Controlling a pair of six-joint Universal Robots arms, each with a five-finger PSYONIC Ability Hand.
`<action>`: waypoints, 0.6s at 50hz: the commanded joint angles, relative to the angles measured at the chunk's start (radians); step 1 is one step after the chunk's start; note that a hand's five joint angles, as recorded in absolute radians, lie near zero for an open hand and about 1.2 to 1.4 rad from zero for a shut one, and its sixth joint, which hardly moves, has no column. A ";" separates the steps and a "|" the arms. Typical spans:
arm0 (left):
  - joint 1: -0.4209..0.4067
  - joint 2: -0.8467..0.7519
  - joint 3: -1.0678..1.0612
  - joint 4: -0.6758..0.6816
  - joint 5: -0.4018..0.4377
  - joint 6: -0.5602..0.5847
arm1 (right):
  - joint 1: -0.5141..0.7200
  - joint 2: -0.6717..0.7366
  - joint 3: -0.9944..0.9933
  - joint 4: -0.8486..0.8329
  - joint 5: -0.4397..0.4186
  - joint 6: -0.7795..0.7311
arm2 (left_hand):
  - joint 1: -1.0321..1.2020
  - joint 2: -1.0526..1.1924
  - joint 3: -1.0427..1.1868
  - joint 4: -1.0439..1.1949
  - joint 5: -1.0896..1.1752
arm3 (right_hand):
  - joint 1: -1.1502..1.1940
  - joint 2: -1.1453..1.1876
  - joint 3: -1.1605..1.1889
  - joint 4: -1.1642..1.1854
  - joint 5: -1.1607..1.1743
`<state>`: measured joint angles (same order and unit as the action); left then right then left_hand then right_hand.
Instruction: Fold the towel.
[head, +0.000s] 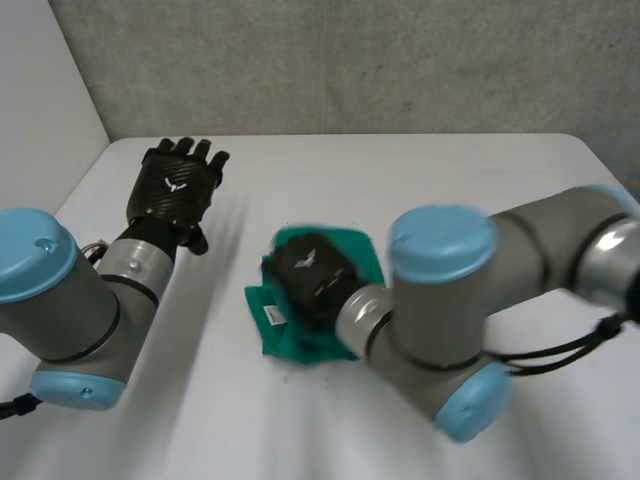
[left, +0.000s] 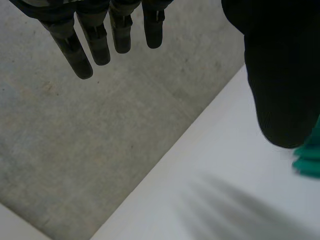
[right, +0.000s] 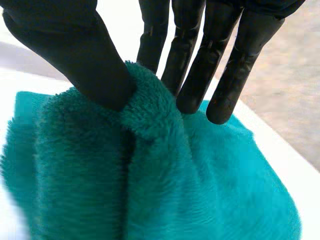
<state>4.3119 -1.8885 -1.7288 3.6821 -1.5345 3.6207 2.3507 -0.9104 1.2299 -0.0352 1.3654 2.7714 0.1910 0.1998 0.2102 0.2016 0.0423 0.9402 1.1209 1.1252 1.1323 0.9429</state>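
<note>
The towel (head: 368, 252) lies on the table (head: 440, 170) as a small, rumpled teal patch. We judge it partly folded. It looks compact and more than one layer thick, but its edges are uneven and a ridge of pile stands up from it in the right wrist view. A white tag (head: 271, 316) shows at the towel's near corner. What we think is left is to carry the lifted layer over, lay it flat and square the edges; nothing here looks like a finished, neat fold.

The right hand (head: 308, 272) sits on top of the towel, over its middle. In the right wrist view its thumb (right: 75, 55) and fingers (right: 200, 75) close on the raised ridge of towel from either side, so we read the hand as pinching the cloth, not merely pressing it.

The left hand (head: 176, 186) hovers over bare table well apart from the towel, off to the towel's left and beyond it. Its fingers are straight and slightly spread, holding nothing. In its own wrist view a sliver of towel shows just beside the thumb.
</note>
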 joint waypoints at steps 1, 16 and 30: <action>-0.047 0.005 0.057 -0.080 -0.041 -0.091 | 0.012 0.055 -0.032 0.054 0.018 0.013 | -0.013 -0.022 -0.032 -0.023 -0.039 | -0.766 -0.946 -0.951 -0.958 -0.943; -0.218 -0.124 0.290 -0.247 -0.084 -0.385 | -0.260 -0.171 0.128 -0.015 0.021 0.387 | -0.007 -0.016 -0.026 -0.017 -0.033 | -0.766 -0.946 -0.951 -0.958 -0.943; -0.279 -0.296 0.322 -0.501 -0.288 -0.481 | -0.260 0.045 -0.023 0.133 0.004 0.357 | -0.013 -0.022 -0.032 -0.023 -0.039 | -0.766 -0.946 -0.951 -0.958 -0.943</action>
<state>4.0238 -2.1462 -1.3675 3.2405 -1.7031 3.1274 2.0780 -0.9909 1.2913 0.0234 1.3677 3.1710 0.1910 0.1998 0.2102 0.2016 0.0437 0.2014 0.2178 0.2092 0.2293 0.0618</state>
